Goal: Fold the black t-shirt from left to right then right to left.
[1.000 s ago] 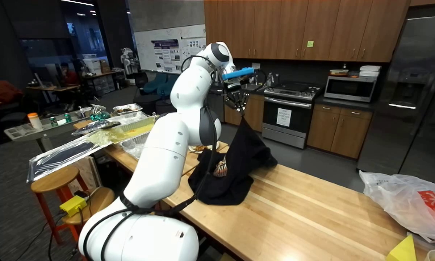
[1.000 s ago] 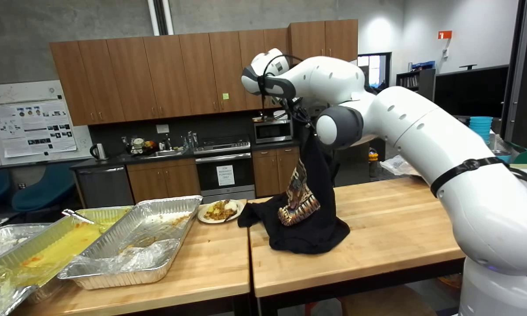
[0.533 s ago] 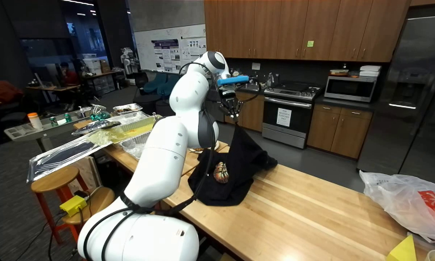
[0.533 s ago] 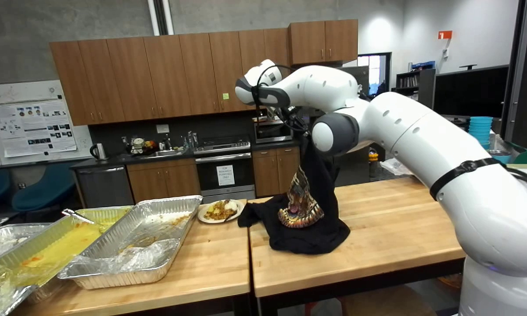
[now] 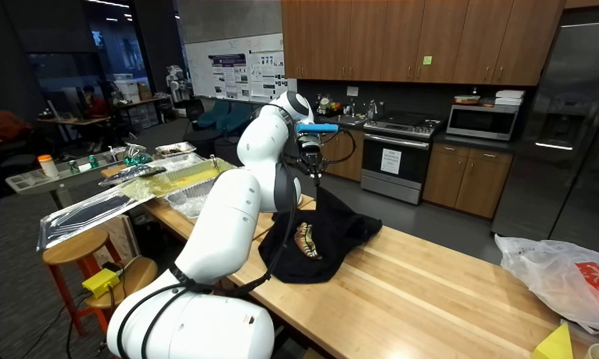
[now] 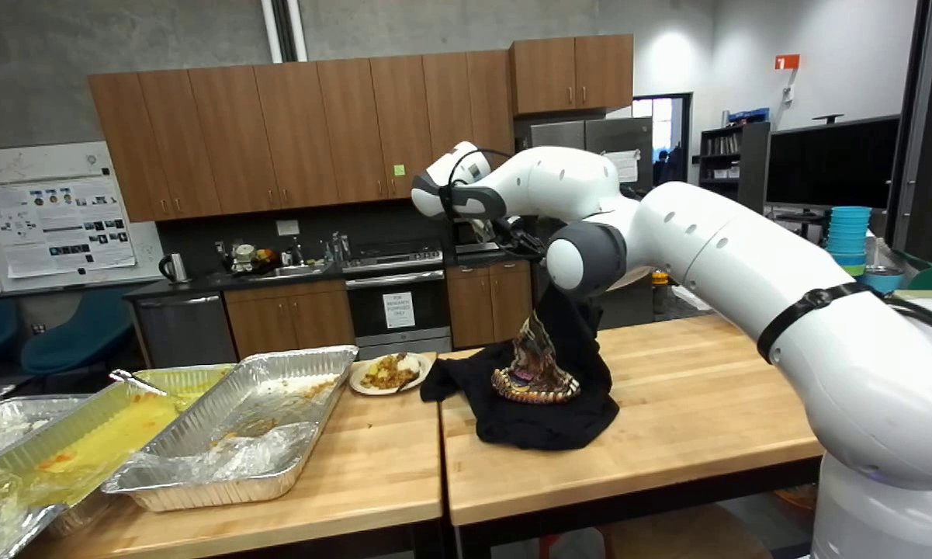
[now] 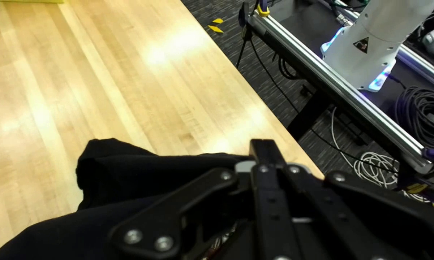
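Wrist view: the claw (image 7: 273, 157) sits at the bottom edge, its fingers (image 7: 263, 148) pressed together, and a dark ridge of the black t-shirt (image 7: 130, 173) runs up to them from the left, with bare wood of the table (image 7: 123, 72) beyond. The pinched spot is hidden there, but in an exterior view the cloth (image 5: 334, 239) rises to a narrow peak right at the fingertips, so the claw has hold of the black t-shirt (which part of it, I cannot tell). Below that peak the shirt hangs in a sloping fold, and the rest lies rumpled on the table. Its print (image 5: 306, 241), brown, orange and white, shows in both exterior views, bent and partly swallowed by the folds. The arm (image 5: 222, 219) reaches over the table, with the claw pointing downward at the end of it. In an exterior view one flap of the shirt crosses onto the neighbouring table (image 6: 380, 458), ending just beside a plate (image 6: 365, 387) of food (image 6: 390, 373); whether the two touch is hard to say. Farther along that neighbouring table stand foil trays (image 6: 217, 495), one of them yellow inside. Toward the opposite end of the shirt's own table, well apart from the cloth, a white-and-red plastic bag (image 5: 548, 271) slumps near a yellow pointed object (image 5: 553, 344); behind the table are a stove (image 5: 411, 167), a microwave (image 5: 484, 122) and wooden wall cupboards (image 5: 404, 40)
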{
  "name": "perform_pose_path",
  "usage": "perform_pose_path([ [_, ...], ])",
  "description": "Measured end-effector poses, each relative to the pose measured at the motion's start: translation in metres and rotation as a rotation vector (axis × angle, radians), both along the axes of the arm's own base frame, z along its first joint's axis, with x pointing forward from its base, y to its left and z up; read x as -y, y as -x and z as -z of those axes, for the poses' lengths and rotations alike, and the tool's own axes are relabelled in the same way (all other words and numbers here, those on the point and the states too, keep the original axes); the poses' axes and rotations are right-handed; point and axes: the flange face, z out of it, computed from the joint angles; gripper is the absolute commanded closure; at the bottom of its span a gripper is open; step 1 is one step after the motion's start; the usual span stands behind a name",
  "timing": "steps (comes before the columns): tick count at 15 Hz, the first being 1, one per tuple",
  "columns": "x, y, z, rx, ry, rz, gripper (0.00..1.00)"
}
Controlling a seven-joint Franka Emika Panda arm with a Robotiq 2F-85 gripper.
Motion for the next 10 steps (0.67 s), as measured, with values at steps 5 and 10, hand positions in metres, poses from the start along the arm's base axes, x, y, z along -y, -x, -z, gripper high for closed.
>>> perform_pose_path([
  [5, -0.01, -0.001, 0.022, -0.031, 0.045, -0.024, 1.0],
  [10, -0.041, 0.004, 0.023, -0.076, 0.06, -0.164, 1.0],
])
